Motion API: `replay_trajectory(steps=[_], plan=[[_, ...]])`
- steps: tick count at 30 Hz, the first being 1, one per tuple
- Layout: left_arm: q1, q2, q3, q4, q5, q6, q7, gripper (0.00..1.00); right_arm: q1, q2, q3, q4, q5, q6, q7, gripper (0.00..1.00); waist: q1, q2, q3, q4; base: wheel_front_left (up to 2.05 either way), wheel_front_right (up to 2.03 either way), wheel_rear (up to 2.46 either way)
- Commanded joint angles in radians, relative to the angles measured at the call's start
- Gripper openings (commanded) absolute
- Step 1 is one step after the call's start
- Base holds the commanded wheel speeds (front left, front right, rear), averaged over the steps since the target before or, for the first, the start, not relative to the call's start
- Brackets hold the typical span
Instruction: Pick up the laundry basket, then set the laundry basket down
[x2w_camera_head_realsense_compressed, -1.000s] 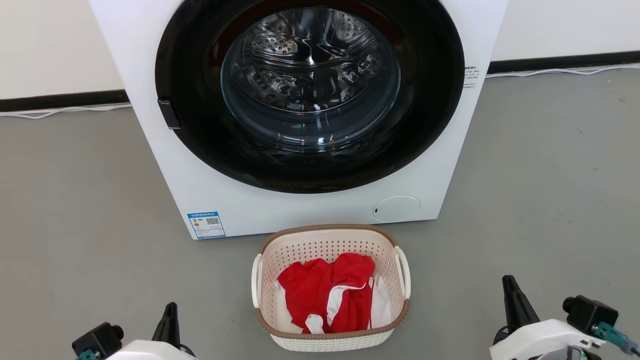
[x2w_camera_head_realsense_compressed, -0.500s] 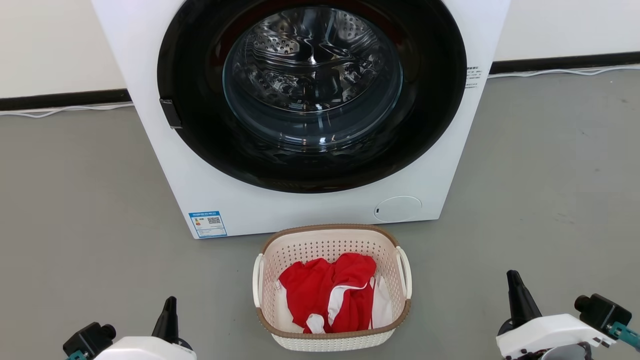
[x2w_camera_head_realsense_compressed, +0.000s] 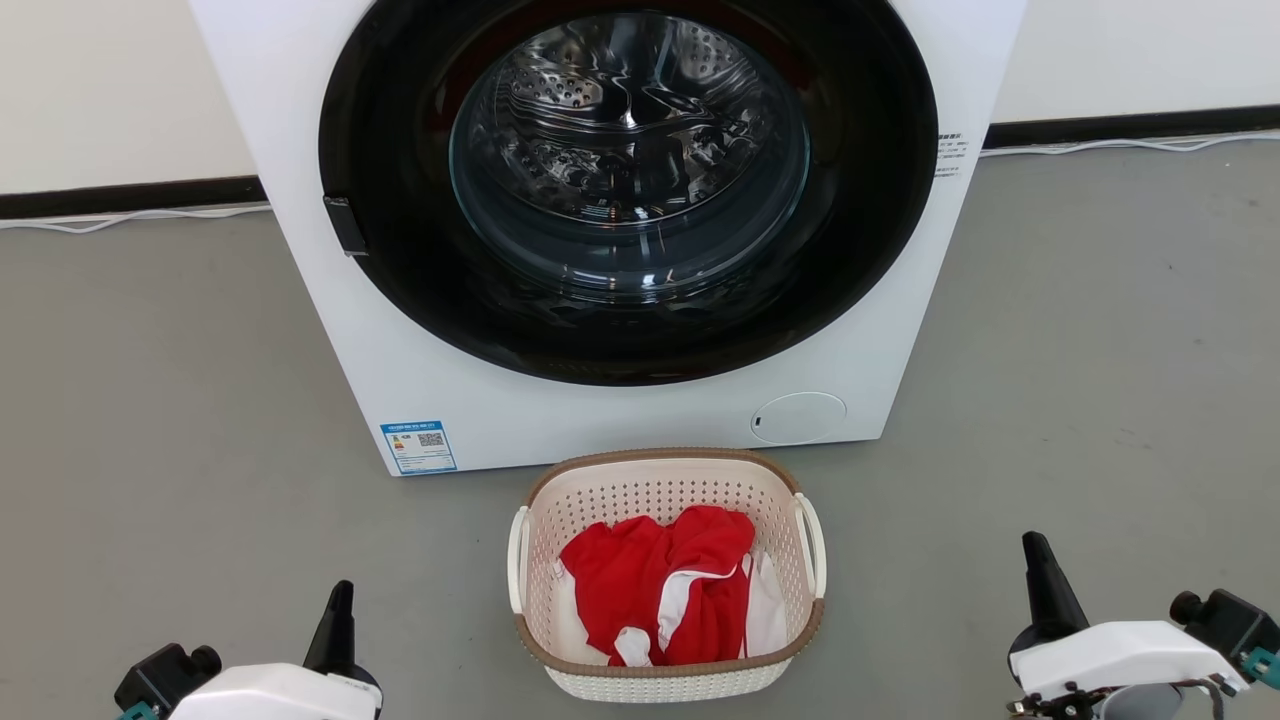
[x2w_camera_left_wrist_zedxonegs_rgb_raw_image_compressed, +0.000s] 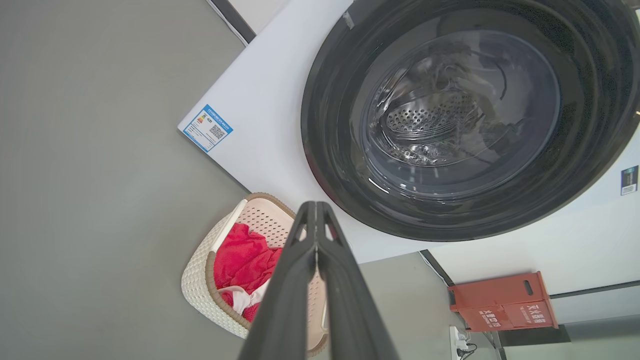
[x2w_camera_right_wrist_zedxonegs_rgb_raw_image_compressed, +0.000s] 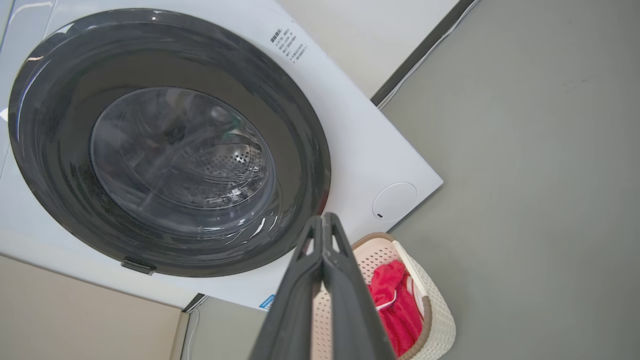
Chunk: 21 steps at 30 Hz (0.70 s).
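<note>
**Grippers.** My left gripper (x2w_camera_head_realsense_compressed: 342, 597), fingers pressed flat together and holding nothing, stands in front of the washer (x2w_camera_head_realsense_compressed: 600, 425), out from its label-side corner. My right gripper (x2w_camera_head_realsense_compressed: 1036, 550), likewise closed and empty, stands in front of the washer too, wide of its cap-side corner. Both point toward the washer, and neither touches the basket (x2w_camera_head_realsense_compressed: 650, 688).

**Basket.** It sits upright on the grey floor (x2w_camera_head_realsense_compressed: 150, 400) between my two grippers. Its far rim lies just before the washer's lower edge, a little to my left of the round cap (x2w_camera_head_realsense_compressed: 797, 417). It has cream perforated walls, a brown rim band, and a white handle (x2w_camera_head_realsense_compressed: 516, 560) on each side. Inside lies a crumpled red garment (x2w_camera_head_realsense_compressed: 650, 580) with white trim, and a white cloth (x2w_camera_head_realsense_compressed: 768, 612) shows beside and under it.

**Washer.** This is a white front-loader with its dark round door (x2w_camera_head_realsense_compressed: 630, 330) shut, and the steel drum (x2w_camera_head_realsense_compressed: 630, 110) shows through the glass. A blue label (x2w_camera_head_realsense_compressed: 419, 446) marks the lower corner on my left.

**Surroundings.** Behind the washer is a pale wall with black skirting (x2w_camera_head_realsense_compressed: 120, 197) and a thin white cable (x2w_camera_head_realsense_compressed: 130, 218) along the floor. In the left wrist view a red box (x2w_camera_left_wrist_zedxonegs_rgb_raw_image_compressed: 505, 300) stands against the wall, past the washer's cap side.
</note>
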Motion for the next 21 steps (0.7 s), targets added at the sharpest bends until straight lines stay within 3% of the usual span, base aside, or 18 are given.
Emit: replay_trajectory(steps=[1,21], plan=[[-0.042,0.007,0.022,-0.036,-0.031,-0.012,0.007,0.00,-0.027,-0.006,0.005,-0.036,0.040,0.004,0.009,0.00,0.0000,0.0000,0.000,0.001,0.00,0.00,0.00],[-0.046,0.000,0.042,-0.083,-0.217,-0.029,0.063,0.00,-0.025,-0.002,-0.008,-0.084,0.274,0.005,0.065,0.00,0.0000,0.0000,0.001,0.007,0.00,0.00,0.00]])
